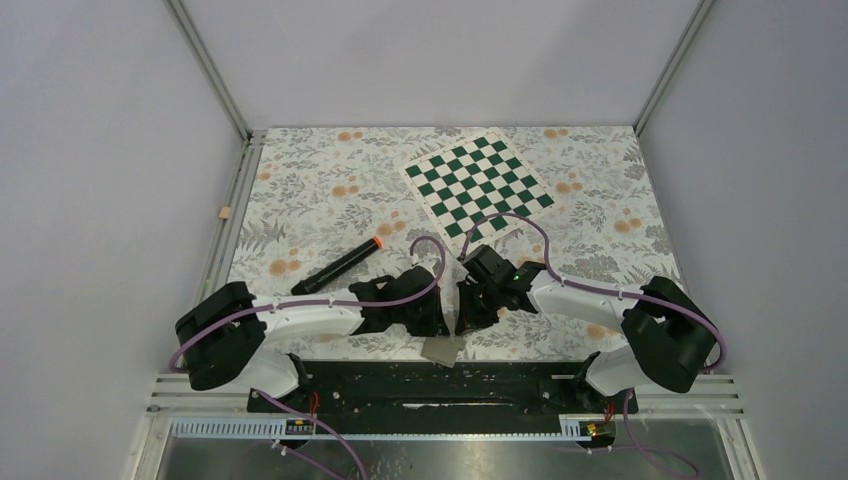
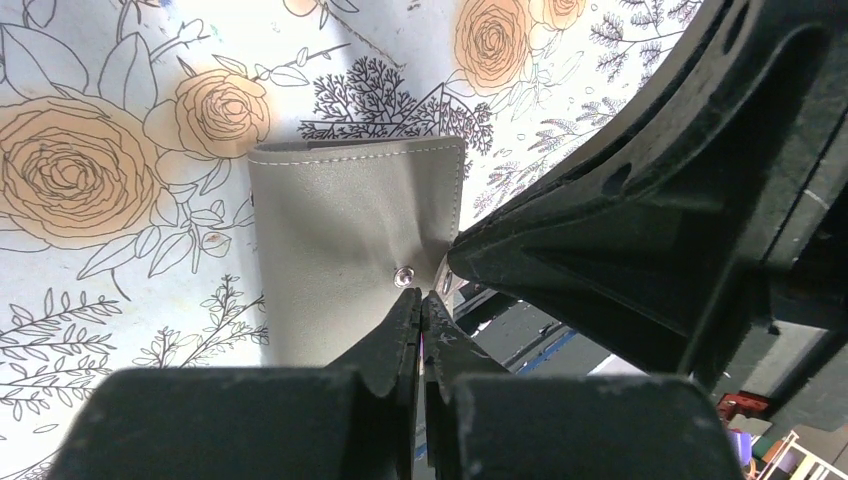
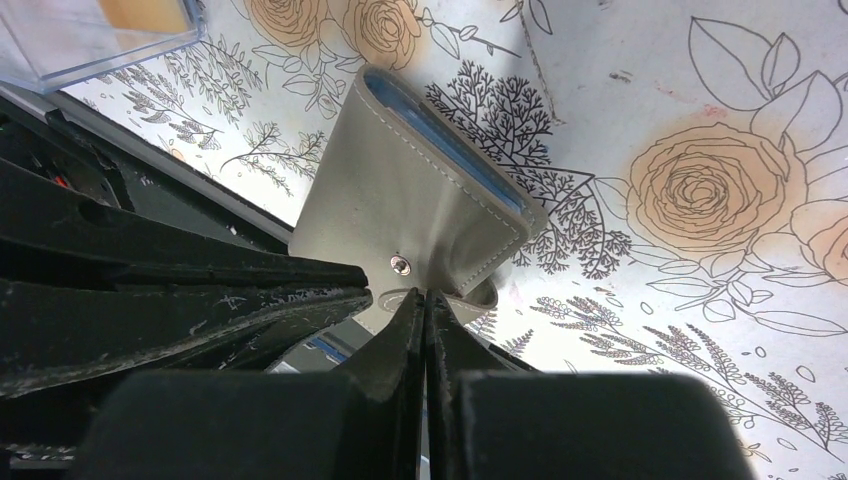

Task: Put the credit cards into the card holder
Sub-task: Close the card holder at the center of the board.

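**Both claws pinched at the stud edge of the closed card holder**

The card holder [image 2: 340, 230] lies on the floral table cover [image 1: 330, 180] at the near edge, between the two arms and just beyond their bases; it is folded, grey outside up, with its stud [image 2: 403, 276] towards both sets of fingertips.

The left claw [image 2: 421, 300] has its jaws pressed together, tips at the holder's near edge just below the stud; whether any leather is caught between them I cannot tell. The right claw [image 3: 426, 298] is likewise narrow, and seems to nip the corner by the stud, where a small flap curls beside its tips; the holder looks creased and tilted up there.

From either claw the holder runs straight ahead and away; seen from the right wrist, its long open edge, showing the pale blue pockets [image 3: 450, 150], lies on the far side. Both arms are equally near, so the coming move likely turns on parting the two leaves at the stud edge, one claw to each.

The credit cards [image 3: 145, 12] show only as an orange-yellow patch in a clear plastic tray [image 3: 60, 50], apart from the holder and beyond the left claw's body; none is in the holder yet.
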{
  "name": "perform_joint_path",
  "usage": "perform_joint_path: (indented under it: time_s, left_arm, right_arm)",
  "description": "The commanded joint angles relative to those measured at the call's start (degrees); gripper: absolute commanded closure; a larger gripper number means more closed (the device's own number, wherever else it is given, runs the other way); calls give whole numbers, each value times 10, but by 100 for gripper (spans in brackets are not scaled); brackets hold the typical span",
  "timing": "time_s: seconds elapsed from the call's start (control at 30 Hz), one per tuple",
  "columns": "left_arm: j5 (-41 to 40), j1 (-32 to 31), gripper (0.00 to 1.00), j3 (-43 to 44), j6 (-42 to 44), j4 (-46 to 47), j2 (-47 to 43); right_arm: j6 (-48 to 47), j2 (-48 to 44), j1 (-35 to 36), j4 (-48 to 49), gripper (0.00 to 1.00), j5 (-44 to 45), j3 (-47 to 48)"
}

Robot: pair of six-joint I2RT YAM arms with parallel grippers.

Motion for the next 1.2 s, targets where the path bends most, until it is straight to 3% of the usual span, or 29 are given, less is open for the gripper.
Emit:
perform_joint_path:
  time_s: [0.0,0.1,0.27,0.4,0.6,0.87,1.03,1.17]
  left_arm:
    - [-23,-3,100,24,14,-11,-11]
    - [-18,-4,100,26,15,-6,-7]
    - [9,-3,75,8,-4,40,-4]
    - [31,-3,73,3,-9,68,11]
    - [48,-3,80,14,-8,71,38]
    - [34,-3,77,18,-6,45,39]
    - [27,-3,100,17,-6,47,27]
    - [12,-3,100,26,0,18,20]
  right_arm:
    - [-7,-3,3,12,100,10,1]
    - [-5,2,3,15,100,6,-1]
    - [-3,8,3,22,100,3,-6]
    - [-3,4,3,21,100,4,-8]
    - [-3,4,3,21,100,6,-8]
    - [-3,3,2,21,100,7,-10]
    - [-3,3,3,21,100,7,-9]
    - [-3,2,3,21,100,7,-9]
